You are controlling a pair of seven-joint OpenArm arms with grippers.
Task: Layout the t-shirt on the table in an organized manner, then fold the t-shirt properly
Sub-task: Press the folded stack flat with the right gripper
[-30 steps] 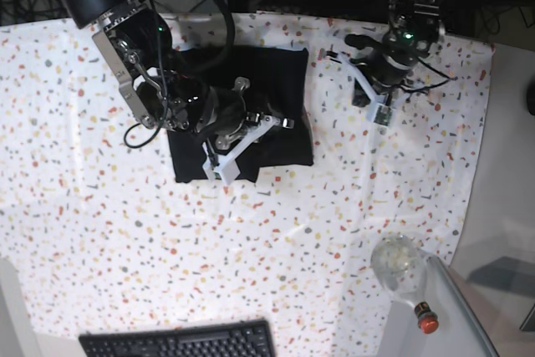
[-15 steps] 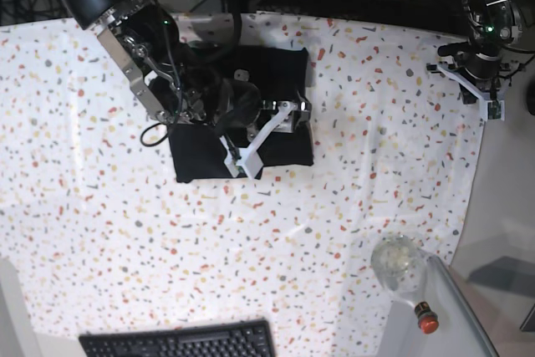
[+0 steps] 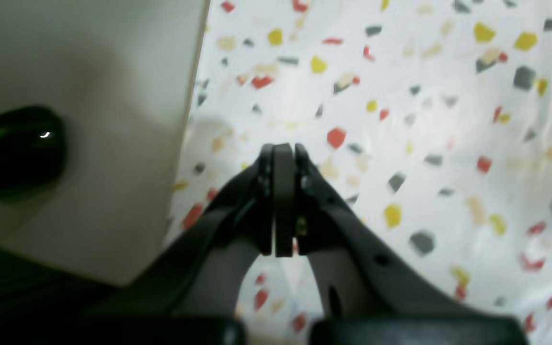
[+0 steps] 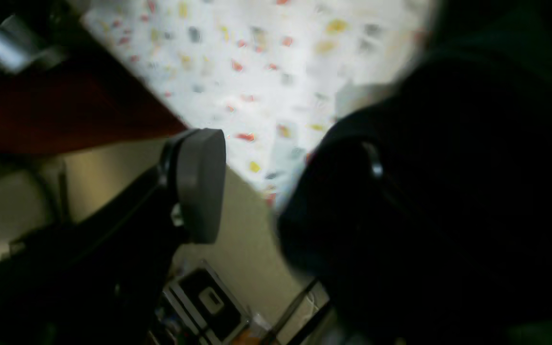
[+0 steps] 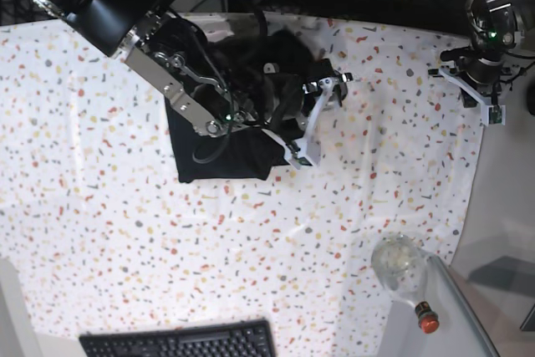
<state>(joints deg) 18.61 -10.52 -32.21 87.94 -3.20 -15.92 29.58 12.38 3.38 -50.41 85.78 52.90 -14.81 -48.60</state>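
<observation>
So, working across the overhead shot from the left: the table was mostly bare speckled cloth on that side, with a black keyboard poking in at the bottom edge. Then came the t-shirt, sitting up toward the back middle as a compact dark block that looked already folded, though the arm hid most of it, so I couldn't tell how neat the edges really were. The right gripper hung over the shirt's right edge with its jaws apart and nothing between them; its wrist view showed one grey pad clear of the dark cloth. Way over at the far right edge of the table, well apart from the shirt, the left gripper had its jaws pressed together on nothing, which the wrist view showed pretty clearly. My guess is the shirt was still being worked and this was the bit just before gripping it again. To do that well, I'd bring the open jaws squarely around the cloth before closing so a finger doesn't snag the top layer and drag the fold open. A glass bottle lay at the near right.
</observation>
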